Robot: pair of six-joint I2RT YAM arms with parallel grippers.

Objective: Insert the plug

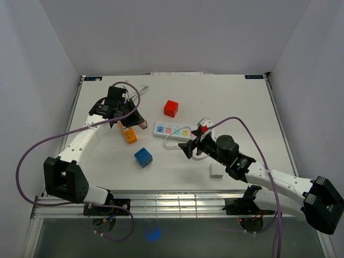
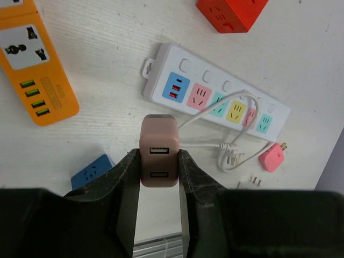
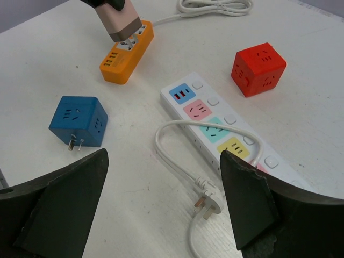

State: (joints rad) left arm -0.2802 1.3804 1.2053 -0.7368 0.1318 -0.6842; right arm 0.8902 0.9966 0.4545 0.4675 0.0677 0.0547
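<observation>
**Surface:** white matte tabletop.

**Far left:** orange oblong plastic power strip, with a white socket face and 4 green ports.

**Centre:** long white plastic power strip. Its 6 socket panels run, left to right, blue, pink, mint, yellow, pink, mint. The blue panel carries 2 red slots.

**Far centre:** red plastic cube socket.

**Near left:** blue plastic cube socket.

**Left:** dusty-pink block-shaped plastic charger, with 2 pale ports.

**Near centre:** white moulded plug on a white cable.

**Right:** small coral-pink plastic plug.
</observation>
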